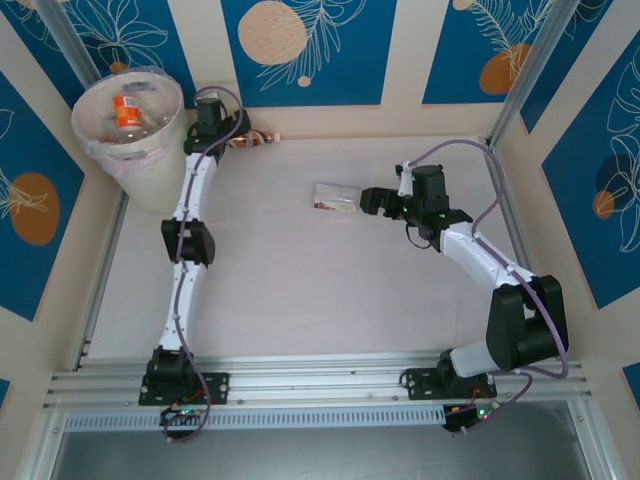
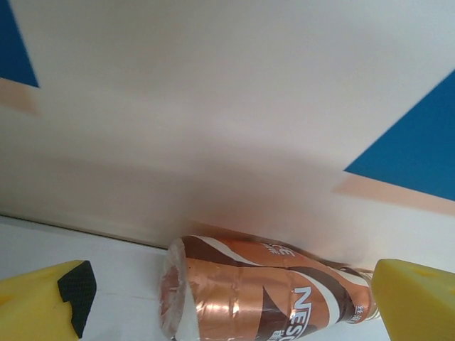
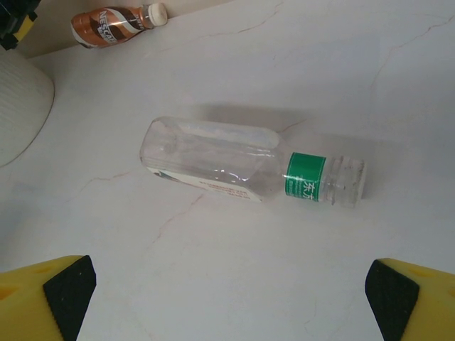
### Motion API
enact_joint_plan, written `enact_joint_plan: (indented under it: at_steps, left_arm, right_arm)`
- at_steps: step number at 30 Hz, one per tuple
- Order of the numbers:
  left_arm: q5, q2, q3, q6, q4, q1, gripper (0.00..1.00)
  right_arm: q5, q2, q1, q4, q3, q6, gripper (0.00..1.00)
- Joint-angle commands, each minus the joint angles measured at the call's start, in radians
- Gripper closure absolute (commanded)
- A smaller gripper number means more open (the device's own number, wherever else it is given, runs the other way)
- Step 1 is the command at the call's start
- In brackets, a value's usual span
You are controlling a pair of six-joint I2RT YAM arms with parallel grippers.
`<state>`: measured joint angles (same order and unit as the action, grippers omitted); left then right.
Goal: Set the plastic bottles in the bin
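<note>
The left gripper point(image 2: 231, 302) and right gripper point(image 3: 227, 302) stand jaws apart, empty. The tall cream-white round plastic bin point(image 1: 150, 172) stands far-left. Centre the left jaws on the copper-brown-labelled plastic bottle point(image 2: 263, 291) lying between them. The clear green-labelled plastic bottle point(image 3: 234, 167) lies ahead of the right gripper.

The middle and near stretch of the surface point(image 1: 300, 290) lies bare, giving wide passage; the far wall point(image 1: 400, 118) stands right behind the brown bottle point(image 2: 263, 291), so no room beyond it; the bin point(image 1: 140, 175) blocks the far left corner, the left arm point(image 1: 190, 190) just beside it; around the clear bottle point(image 3: 242, 163) every side is free.
</note>
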<state>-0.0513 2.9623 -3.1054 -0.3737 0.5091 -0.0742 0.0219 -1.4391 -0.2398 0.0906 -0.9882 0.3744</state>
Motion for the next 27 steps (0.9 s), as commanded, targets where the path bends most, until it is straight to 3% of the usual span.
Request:
enact_joint_plan:
  at_steps: [1,7,18,27]
  left_arm:
    - [0.031,0.047,-0.008,-0.036,-0.048,-0.006,0.0]
    - [0.067,0.084,0.006,-0.081,-0.079,-0.018,0.0]
    - [0.341,0.079,0.016,-0.022,-0.178,-0.045,0.0]
    - [0.513,-0.017,0.013,0.166,0.063,-0.055,0.0]
  right_arm:
    - [-0.018,-0.025,0.001,-0.012,-0.047,0.02,0.0]
    - [-0.013,-0.043,-0.004,-0.017,-0.064,0.022,0.0]
    - [-0.017,-0.076,-0.014,-0.02,-0.09,0.02,0.0]
    - [-0.023,-0.084,-0.018,-0.042,-0.081,0.022,0.0]
